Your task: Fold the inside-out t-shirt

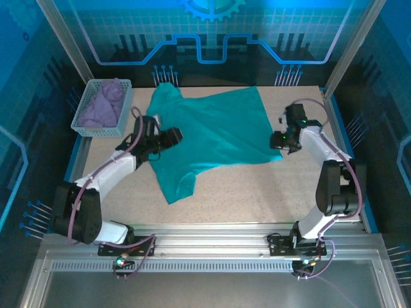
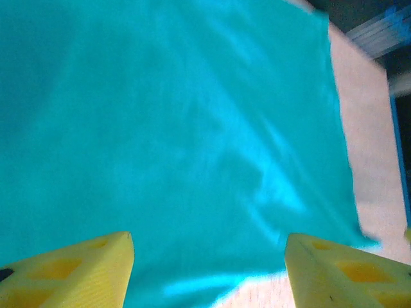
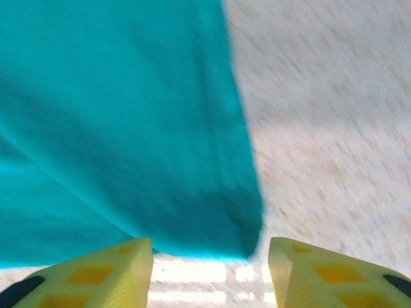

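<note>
**Teal shirt spread flat on the table, both grippers standing apart**

Found the inside-out t-shirt (image 1: pixel 212 128) lying opened out and a little wrinkled on the speckled beige table (image 1: pixel 270 192), over its middle and far part. Noted one narrow part of the fabric reaching toward the near edge on the left side, and another pointing toward the far left.

Saw the left gripper (image 1: pixel 172 136) at the left edge of the shirt, over the fabric, with its yellow fingers (image 2: pixel 77 269) spread wide and nothing between them. From the left wrist, looked onto smooth teal cloth, with bare table along the right side. Saw that the fingertips were above the cloth, not touching it.

Saw the right gripper (image 1: pixel 277 139) at the near right corner of the shirt, likewise spread and pinching nothing. From the right wrist, found that corner just ahead of the gap between the two fingertips, with bare table to its right.

Farther out, at the far left corner of the table, noted a light blue basket (image 1: pixel 80 122) with a lavender-purple cloth (image 1: pixel 103 106) heaped inside, apart from the shirt.
</note>
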`<state>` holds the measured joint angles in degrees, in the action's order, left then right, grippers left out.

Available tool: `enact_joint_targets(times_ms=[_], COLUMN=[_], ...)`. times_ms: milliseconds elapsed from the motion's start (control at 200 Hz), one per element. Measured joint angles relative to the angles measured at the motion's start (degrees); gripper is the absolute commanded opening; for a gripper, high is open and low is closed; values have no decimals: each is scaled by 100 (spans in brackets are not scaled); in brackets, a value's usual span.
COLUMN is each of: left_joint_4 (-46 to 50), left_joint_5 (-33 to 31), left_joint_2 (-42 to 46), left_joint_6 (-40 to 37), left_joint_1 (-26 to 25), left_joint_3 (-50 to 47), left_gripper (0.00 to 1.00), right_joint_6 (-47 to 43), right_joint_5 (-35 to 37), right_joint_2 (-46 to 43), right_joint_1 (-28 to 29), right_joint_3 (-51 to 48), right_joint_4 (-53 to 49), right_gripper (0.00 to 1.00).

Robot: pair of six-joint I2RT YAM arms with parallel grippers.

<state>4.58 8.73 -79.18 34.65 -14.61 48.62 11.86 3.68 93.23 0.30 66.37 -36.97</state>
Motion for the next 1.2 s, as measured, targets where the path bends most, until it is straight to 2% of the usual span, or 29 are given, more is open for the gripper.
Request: enact_joint_targets(times_ms=[135,345,415,530,610,700,855,1075,1200], left_joint_4=[378,723,769,756,726,651,651,654,658], left_joint_5=[39,37,44,94,103,120,120,118,118], left_joint_2=[503,874,798,520,378,356,341,341,361], left_joint_6=[-4,0,0,0,-2,-4,-4,-4,-4], left_joint_1=[-345,-378,-378,-378,-378,-378,-378,-378,-378], left_joint_3=[-667,-1515,-1668,-1755,-1849,-1856,-1856,-1856,-1856], left_gripper=[65,66,66,66,67,66,67,67,67], right_joint_6=[105,131,129,72,90,59,59,31,13], right_joint_5=[-251,-599,-636,-629,-612,-531,-389,-85,-70], right_joint_2=[17,452,695,1036,1134,1231,1458,1598,1576], right_joint_1=[-315,-289,-289,-289,-299,-317,-398,-455,-455], right_joint_3=[-334,-326,-240,-26,116,289,544,675,693], right_joint_4=[-7,142,144,164,162,149,98,-79,-118], right_gripper=[50,44,37,19,12,9,12,35,39])
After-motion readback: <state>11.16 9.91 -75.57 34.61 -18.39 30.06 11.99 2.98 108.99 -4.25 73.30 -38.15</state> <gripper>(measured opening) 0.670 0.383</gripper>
